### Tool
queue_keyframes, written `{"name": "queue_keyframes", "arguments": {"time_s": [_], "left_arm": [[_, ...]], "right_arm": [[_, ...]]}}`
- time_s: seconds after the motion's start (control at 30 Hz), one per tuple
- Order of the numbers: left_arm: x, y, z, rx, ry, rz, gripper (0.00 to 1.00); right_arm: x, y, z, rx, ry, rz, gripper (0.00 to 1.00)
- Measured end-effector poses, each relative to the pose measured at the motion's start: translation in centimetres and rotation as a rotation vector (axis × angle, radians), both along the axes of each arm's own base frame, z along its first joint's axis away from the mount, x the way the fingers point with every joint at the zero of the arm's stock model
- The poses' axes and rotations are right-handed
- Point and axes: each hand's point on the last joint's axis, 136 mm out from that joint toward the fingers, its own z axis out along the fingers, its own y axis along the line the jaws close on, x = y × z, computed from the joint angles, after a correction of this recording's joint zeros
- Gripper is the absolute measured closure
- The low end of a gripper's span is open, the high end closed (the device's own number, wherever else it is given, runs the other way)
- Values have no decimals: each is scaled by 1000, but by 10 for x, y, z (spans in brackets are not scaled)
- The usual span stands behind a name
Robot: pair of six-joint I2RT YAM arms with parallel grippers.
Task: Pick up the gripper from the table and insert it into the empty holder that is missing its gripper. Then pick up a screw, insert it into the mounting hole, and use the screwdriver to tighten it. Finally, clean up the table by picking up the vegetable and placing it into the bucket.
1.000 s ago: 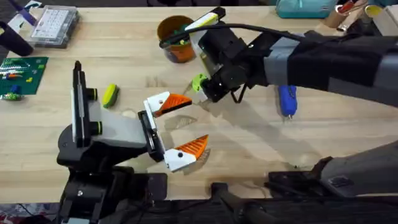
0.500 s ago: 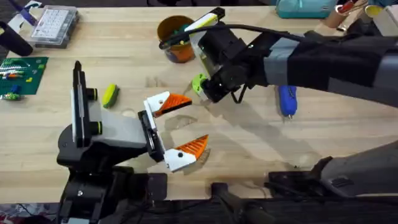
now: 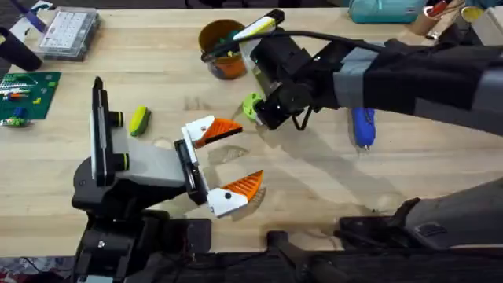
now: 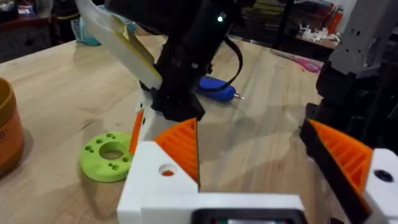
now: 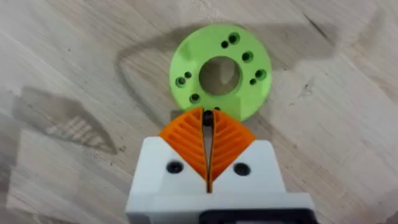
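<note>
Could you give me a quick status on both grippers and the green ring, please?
Right gripper shut on a small dark screw, poised at green ring. Left gripper open, empty. Screwdriver on table, partly under the right arm.

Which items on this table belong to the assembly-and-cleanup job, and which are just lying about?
Job items:
green ring holder
tiny dark screw pinched in the right gripper
screwdriver
vegetable
bucket
left gripper, open

Lying about:
clear compartment box
green circuit board
teal object at the far edge
</note>
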Motion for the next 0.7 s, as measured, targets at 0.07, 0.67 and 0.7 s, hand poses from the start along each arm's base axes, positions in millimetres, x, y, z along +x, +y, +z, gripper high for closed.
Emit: {"name": "queue_keyframes", "arguments": {"time_s": [0.07,0.67,0.7], "left_arm": [[0,0,0,0,0,0,9],[0,0,0,0,0,0,9],[0,0,0,0,0,0,9]], "right_arm": [[0,0,0,-1,-1,2,990],[4,4,6,13,-16,2,994],[5,4,9,17,-20,2,994]]}}
